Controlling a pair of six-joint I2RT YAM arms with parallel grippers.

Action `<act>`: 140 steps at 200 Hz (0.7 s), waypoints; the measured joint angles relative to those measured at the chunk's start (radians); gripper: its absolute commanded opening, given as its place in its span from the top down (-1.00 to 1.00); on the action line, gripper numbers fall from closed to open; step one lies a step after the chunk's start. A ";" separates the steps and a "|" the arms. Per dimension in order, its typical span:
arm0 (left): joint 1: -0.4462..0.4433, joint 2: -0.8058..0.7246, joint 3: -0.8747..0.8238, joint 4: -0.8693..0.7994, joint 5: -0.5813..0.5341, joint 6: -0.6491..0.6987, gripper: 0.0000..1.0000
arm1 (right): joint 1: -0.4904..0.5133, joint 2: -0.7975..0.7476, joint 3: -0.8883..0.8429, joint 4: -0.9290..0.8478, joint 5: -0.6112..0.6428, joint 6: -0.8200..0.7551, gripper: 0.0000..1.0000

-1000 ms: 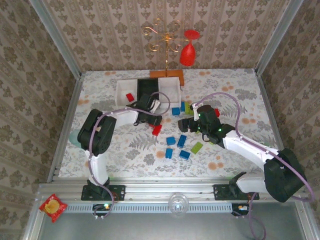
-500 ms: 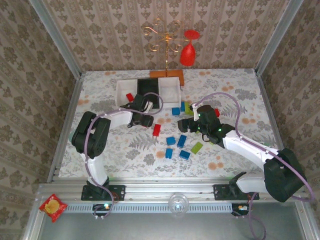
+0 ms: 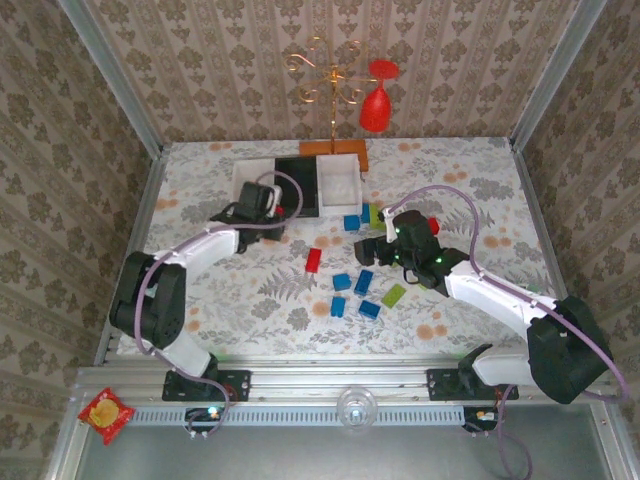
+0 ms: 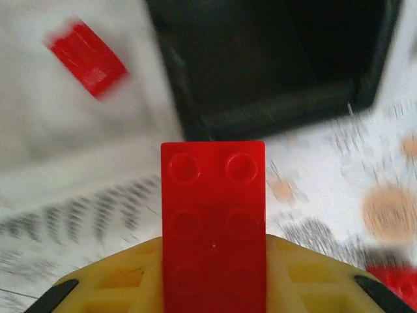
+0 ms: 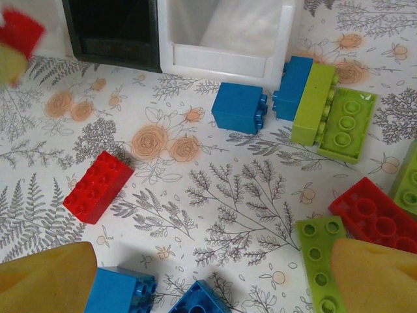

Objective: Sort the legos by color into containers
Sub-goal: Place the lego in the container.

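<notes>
Red-matching at the containers (image 3: 298,185): hovering at the near edge of their left white bin with the left gripper (image 3: 270,207) clamped on a red lego (image 4: 214,228), probably for dropping beside the other red lego (image 4: 86,60) inside. Hanging nearer than the containers with the right gripper (image 5: 208,270) spread wide, empty, over loose legos (image 5: 239,107).

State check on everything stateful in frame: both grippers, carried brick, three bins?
left gripper: shut on red lego.
red lego: held, off the table.
right gripper: open, holding nothing.
left white bin: one red brick inside.
black bin: no brick visible inside.
right white bin: looks empty.
</notes>
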 measured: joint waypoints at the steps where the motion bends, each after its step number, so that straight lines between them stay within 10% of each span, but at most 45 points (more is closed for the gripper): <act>1: 0.003 0.000 0.002 0.001 -0.001 0.000 0.36 | 0.001 0.001 0.000 0.000 -0.001 0.000 -0.88; 88: 0.154 0.336 0.373 -0.011 -0.094 0.002 0.00 | 0.031 0.018 0.000 0.007 -0.011 0.000 -0.88; 140: 0.116 0.183 0.274 -0.019 -0.150 -0.003 -0.37 | 0.035 0.032 0.001 0.010 -0.011 -0.001 -0.88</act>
